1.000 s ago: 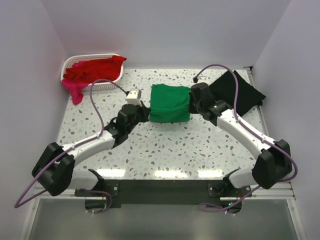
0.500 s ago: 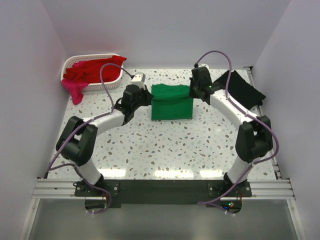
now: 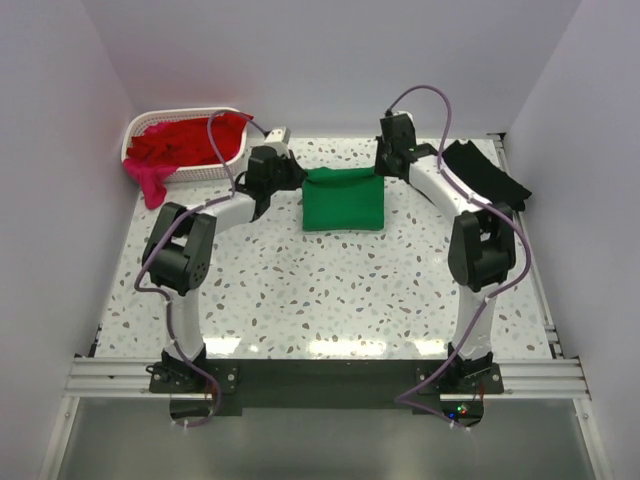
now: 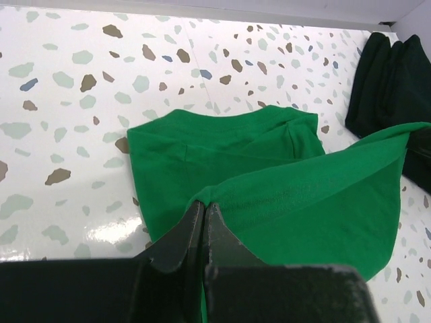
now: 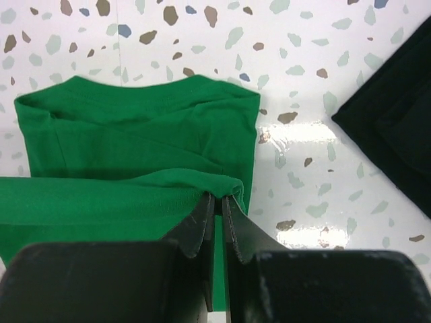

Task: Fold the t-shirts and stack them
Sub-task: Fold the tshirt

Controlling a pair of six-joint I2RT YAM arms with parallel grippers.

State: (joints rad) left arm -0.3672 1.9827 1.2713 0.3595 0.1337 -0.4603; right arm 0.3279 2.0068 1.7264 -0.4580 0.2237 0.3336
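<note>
Between left hand (image 4: 204, 214) and right hand (image 5: 217, 202), green shirt (image 3: 343, 205) lies half-folded on worktop (image 3: 300, 290); each hand pinches its lifted edge.

Bright, even light falls from above, so shadows are faint and soft. The glossy counter (image 3: 300, 290) shows a glare strip along its near edge and white patches in both wrist views. The left pincer (image 4: 204, 215) and right pincer (image 5: 219, 208) blur close to the lens, while the green t-shirt (image 4: 269, 202) stays sharp.
</note>
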